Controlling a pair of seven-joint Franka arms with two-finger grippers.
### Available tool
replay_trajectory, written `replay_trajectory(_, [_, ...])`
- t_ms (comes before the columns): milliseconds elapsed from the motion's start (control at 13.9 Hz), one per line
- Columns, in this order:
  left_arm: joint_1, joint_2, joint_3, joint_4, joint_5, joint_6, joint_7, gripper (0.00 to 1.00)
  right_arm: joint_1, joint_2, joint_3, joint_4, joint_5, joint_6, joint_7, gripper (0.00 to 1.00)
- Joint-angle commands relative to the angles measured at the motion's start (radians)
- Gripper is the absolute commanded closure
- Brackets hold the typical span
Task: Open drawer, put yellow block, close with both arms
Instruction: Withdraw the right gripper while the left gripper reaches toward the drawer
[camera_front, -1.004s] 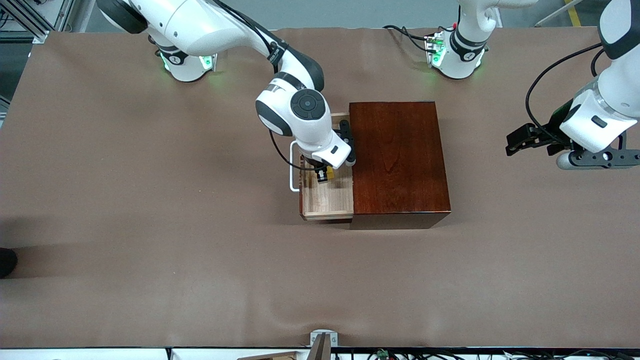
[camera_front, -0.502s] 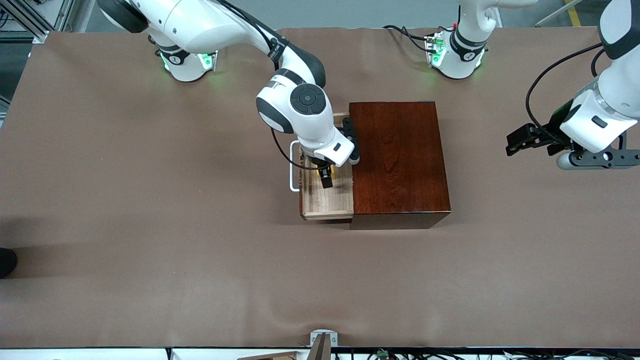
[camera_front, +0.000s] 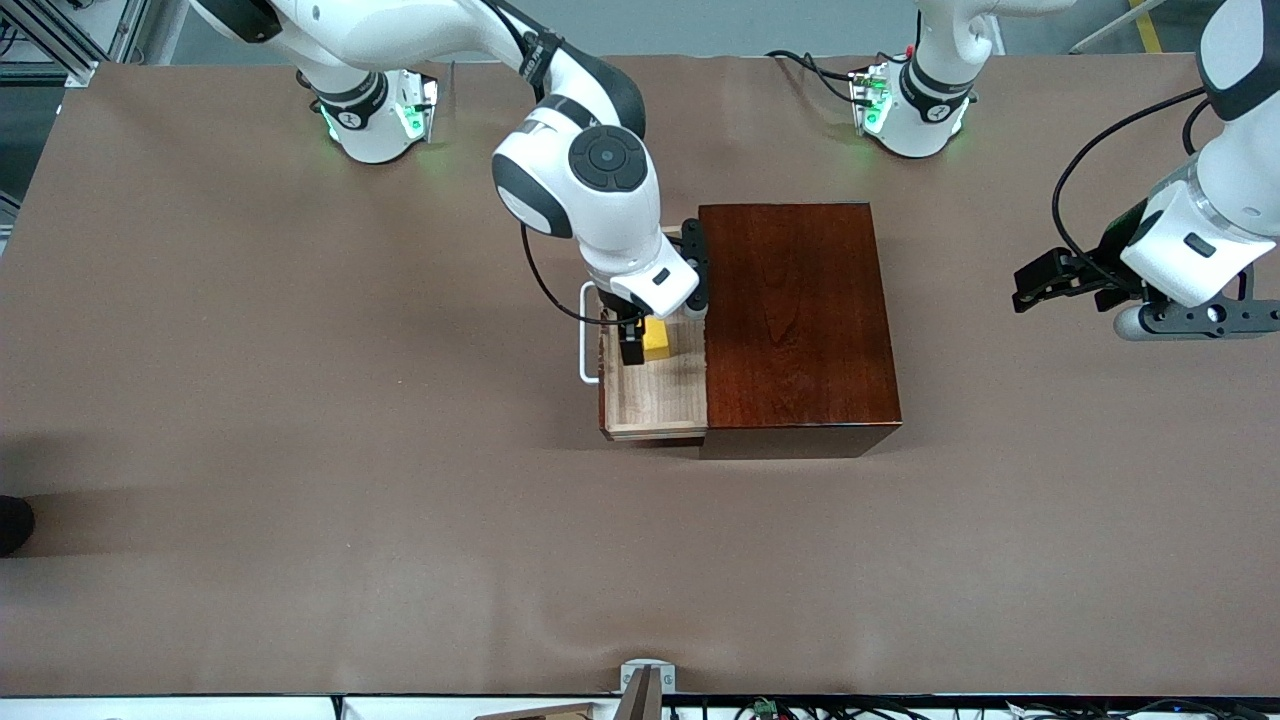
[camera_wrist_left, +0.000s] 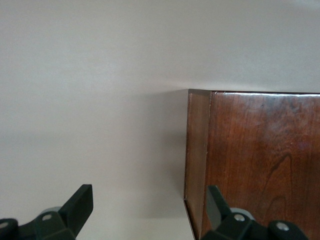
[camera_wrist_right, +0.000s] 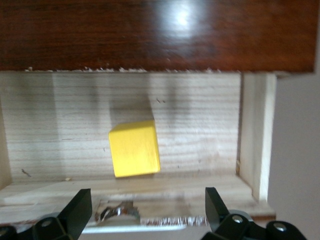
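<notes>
The drawer (camera_front: 655, 398) stands pulled out of the dark mahogany box (camera_front: 795, 320), with its white handle (camera_front: 588, 335) toward the right arm's end. The yellow block (camera_front: 656, 340) lies free on the drawer's pale floor; it also shows in the right wrist view (camera_wrist_right: 134, 148). My right gripper (camera_front: 630, 338) hovers open over the drawer's front edge beside the block, and in the right wrist view (camera_wrist_right: 147, 212) nothing is between its jaws. My left gripper (camera_front: 1045, 280) waits open in the air at the left arm's end of the table. Its wrist view (camera_wrist_left: 150, 207) shows the box's corner (camera_wrist_left: 260, 160).
Brown table covering (camera_front: 300, 450) spreads all round the box. A small metal bracket (camera_front: 647, 678) sits at the table's edge nearest the front camera. A dark object (camera_front: 10, 525) shows at the right arm's end of the table.
My right gripper has opened, let go of the yellow block and risen toward the handle. The block now lies in the drawer. The left arm has not moved.
</notes>
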Motion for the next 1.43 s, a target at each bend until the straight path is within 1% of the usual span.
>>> replay_trajectory(0, [0.003, 0.004, -0.002, 0.011, 0.005, -0.002, -0.002, 0.0, -0.069, -0.06, 0.011, -0.008, 0.001, -0.072, 0.069, 0.0])
replay_trajectory(143, [-0.006, -0.005, -0.005, 0.012, 0.007, 0.001, -0.002, 0.0, -0.138, -0.098, 0.013, -0.01, 0.013, -0.106, 0.071, 0.0])
replay_trajectory(358, [-0.007, -0.02, -0.042, 0.015, 0.008, 0.001, -0.002, 0.0, -0.262, -0.151, 0.013, -0.014, 0.051, -0.158, 0.071, 0.0])
replay_trajectory(430, [-0.007, -0.022, -0.06, 0.018, 0.008, 0.001, 0.0, 0.0, -0.3, -0.164, 0.011, -0.014, 0.065, -0.183, 0.072, 0.0])
replay_trajectory(573, [-0.009, -0.016, -0.115, 0.076, 0.008, -0.006, 0.014, 0.0, -0.368, -0.195, 0.01, -0.019, 0.074, -0.23, 0.093, 0.0])
replay_trajectory(645, [-0.016, -0.011, -0.149, 0.104, 0.007, -0.007, 0.018, 0.0, -0.394, -0.2, 0.01, -0.019, 0.074, -0.256, 0.151, 0.0])
replay_trajectory(860, [-0.021, -0.01, -0.321, 0.127, 0.004, -0.006, 0.024, 0.0, -0.445, -0.226, 0.007, -0.022, 0.071, -0.301, 0.416, 0.0])
replay_trajectory(1004, [-0.023, 0.009, -0.434, 0.129, 0.004, -0.001, 0.017, 0.0, -0.495, -0.256, 0.007, -0.039, 0.071, -0.347, 0.5, 0.0])
replay_trajectory(1075, [-0.023, 0.032, -0.494, 0.132, 0.007, 0.01, 0.006, 0.0, -0.503, -0.275, -0.019, -0.057, 0.073, -0.368, 0.511, 0.0])
replay_trajectory(1147, [-0.023, 0.073, -0.539, 0.154, 0.008, 0.039, 0.008, 0.0, -0.488, -0.295, -0.095, -0.073, 0.076, -0.378, 0.511, 0.0])
replay_trajectory(1219, [-0.033, 0.111, -0.572, 0.179, 0.011, 0.053, 0.017, 0.0, -0.456, -0.315, -0.174, -0.086, 0.106, -0.378, 0.512, 0.0])
replay_trajectory(1290, [-0.059, 0.159, -0.591, 0.211, 0.013, 0.066, 0.021, 0.0, -0.441, -0.332, -0.27, -0.097, 0.178, -0.376, 0.512, 0.0])
replay_trajectory(1362, [-0.091, 0.212, -0.591, 0.257, 0.011, 0.085, 0.027, 0.0, -0.44, -0.347, -0.338, -0.108, 0.262, -0.372, 0.511, 0.0])
